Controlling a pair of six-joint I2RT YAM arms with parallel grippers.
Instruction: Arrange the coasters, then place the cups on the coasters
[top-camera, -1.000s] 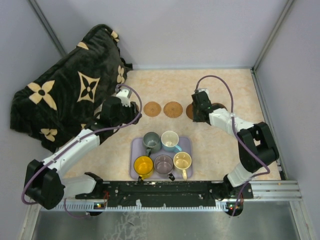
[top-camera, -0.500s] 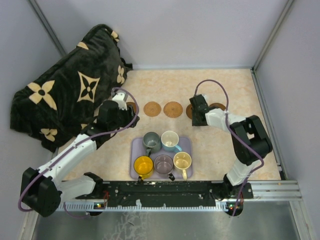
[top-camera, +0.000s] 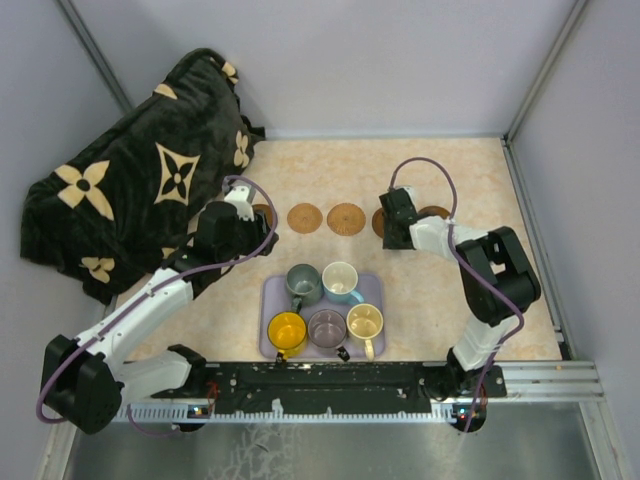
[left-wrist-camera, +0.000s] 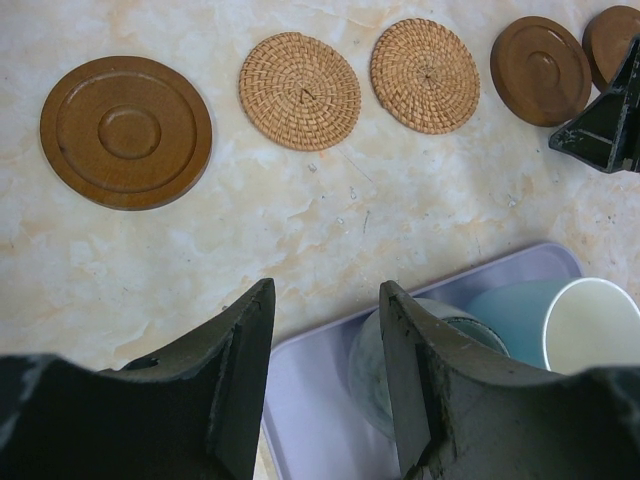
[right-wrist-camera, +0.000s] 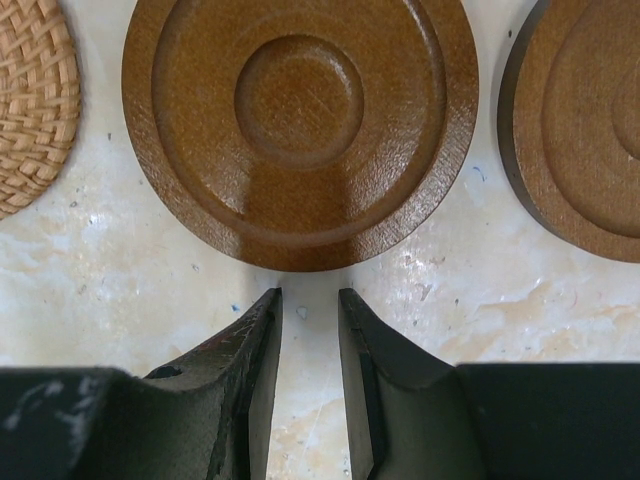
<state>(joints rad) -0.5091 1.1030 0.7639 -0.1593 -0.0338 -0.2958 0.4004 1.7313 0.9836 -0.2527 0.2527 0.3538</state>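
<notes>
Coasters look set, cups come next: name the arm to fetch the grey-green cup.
Left: left pincer stands open near the grey-green cup; right pincer hovers by a dark coaster, farther off.

Five coasters (left-wrist-camera: 300, 90) lie in a row from 9 to 3 o'clock across the worktop (top-camera: 430, 300), the two at the 3 o'clock end seemingly just apart. At 6 o'clock of the row a tray (top-camera: 375, 285) holds five cups (top-camera: 327, 328), two behind, three in front. A blanket (top-camera: 140, 180) lies heaped at 10 o'clock
</notes>
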